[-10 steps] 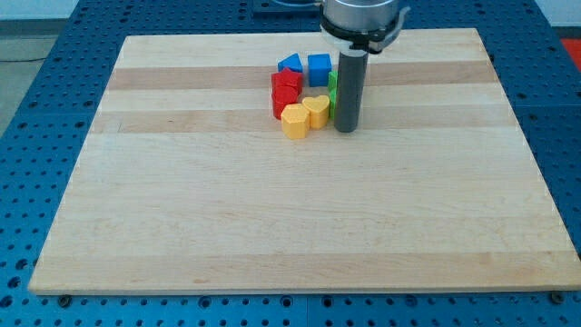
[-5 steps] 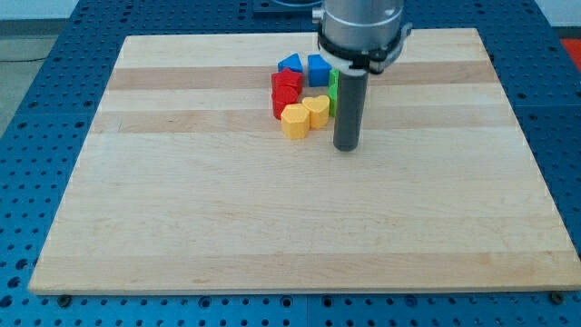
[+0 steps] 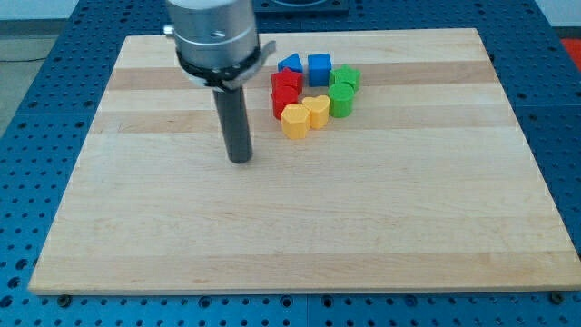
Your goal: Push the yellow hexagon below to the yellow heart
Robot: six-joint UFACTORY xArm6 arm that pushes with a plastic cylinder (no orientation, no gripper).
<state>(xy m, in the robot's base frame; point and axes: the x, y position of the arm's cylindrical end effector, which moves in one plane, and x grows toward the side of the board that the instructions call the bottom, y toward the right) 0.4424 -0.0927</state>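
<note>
The yellow hexagon (image 3: 294,120) sits on the wooden board (image 3: 300,218), touching the yellow heart (image 3: 316,110) on the heart's lower left. Both belong to a tight cluster near the view's top centre. My tip (image 3: 241,160) rests on the board to the left of and a little below the yellow hexagon, apart from all blocks by about a block's width or more.
Two red blocks (image 3: 286,89) stand just above the yellow hexagon. A blue block (image 3: 290,64) and a blue cube (image 3: 319,67) lie at the cluster's top. Two green blocks (image 3: 343,89) stand right of the yellow heart.
My tip has moved from the right of the cluster, beside the green blocks, down and across to the left of the yellow hexagon. The blocks have not moved.
</note>
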